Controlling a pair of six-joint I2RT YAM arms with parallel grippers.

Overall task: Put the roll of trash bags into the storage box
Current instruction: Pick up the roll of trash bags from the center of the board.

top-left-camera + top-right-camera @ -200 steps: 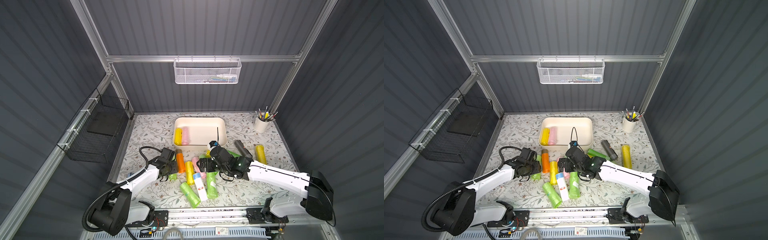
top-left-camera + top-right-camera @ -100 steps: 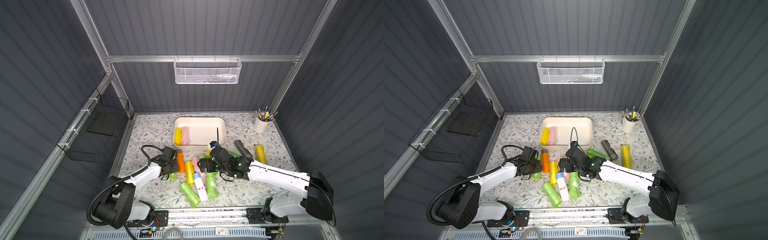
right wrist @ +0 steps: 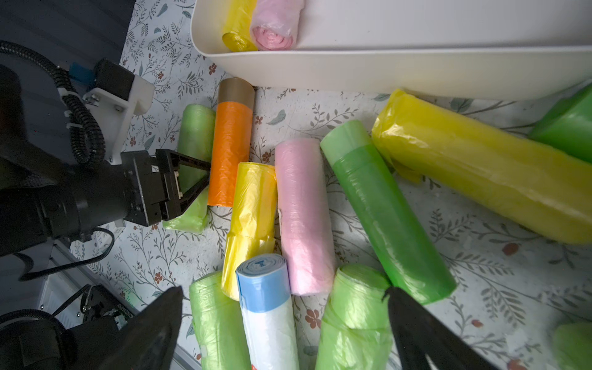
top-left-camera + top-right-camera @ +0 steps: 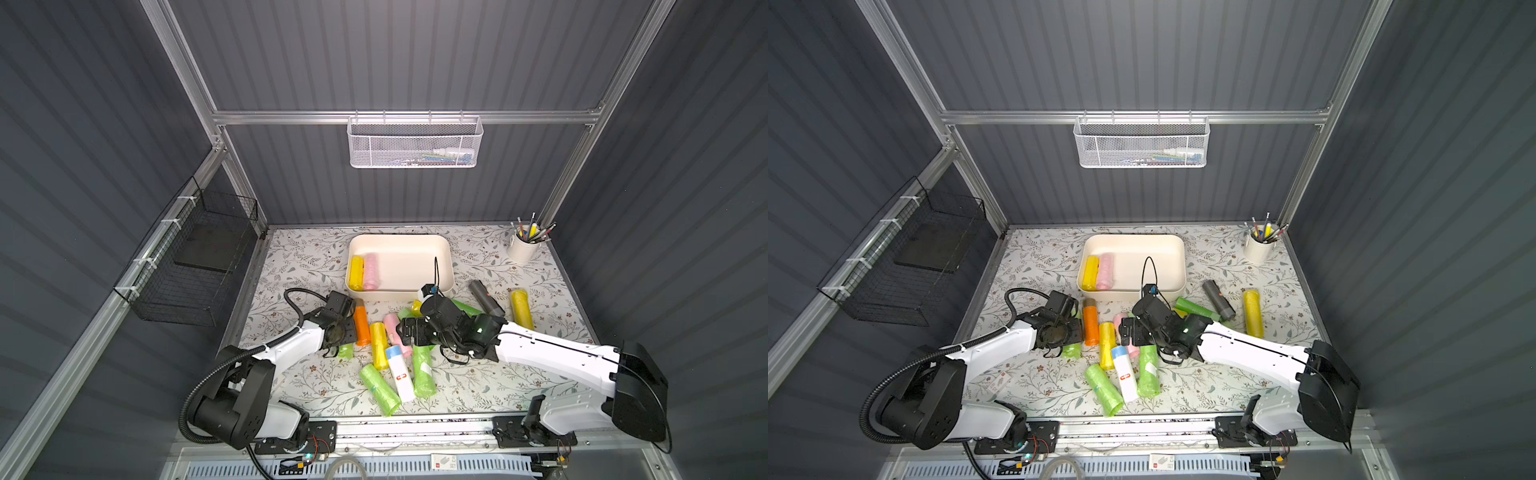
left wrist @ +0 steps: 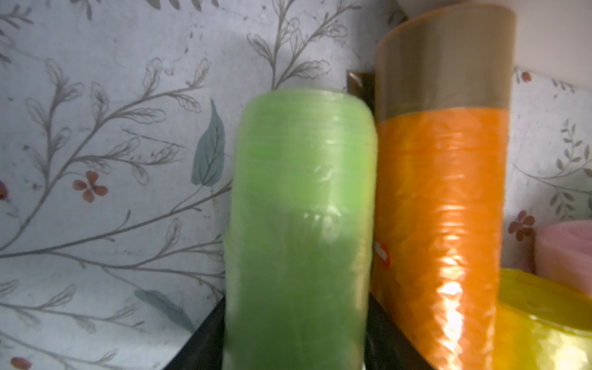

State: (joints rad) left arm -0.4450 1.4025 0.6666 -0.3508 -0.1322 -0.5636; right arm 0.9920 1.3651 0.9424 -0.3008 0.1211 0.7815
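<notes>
Over the last second little has shifted in either top view. The left arm's elbow has crept forward, while the left end effector (image 4: 340,331) has stayed low at the 9 o'clock edge of the pile, straddling the pale green plastic-film roll of trash bags (image 5: 301,224). In the left wrist view its dark fingers (image 5: 205,346) sit against both sides of that roll at a middling gap, so it appears to be holding it. The roll itself has not moved. It lies flat on the floral-patterned tabletop (image 4: 299,266), touching the orange cylindrical roll with a brown band (image 5: 439,208) on its 3 o'clock side. The right end effector (image 3: 288,333) has remained still, spread wide and empty over the middle of the pile. The shallow cream-white rectangular plastic storage box (image 4: 411,266) sits at about 1 o'clock from the held roll, with a yellow roll (image 4: 356,272) and a pink roll (image 4: 370,271) at its 9 o'clock end and bare floor beyond. The grasp looks settled but the lift has not begun, so the carry to the box is likely next.
</notes>
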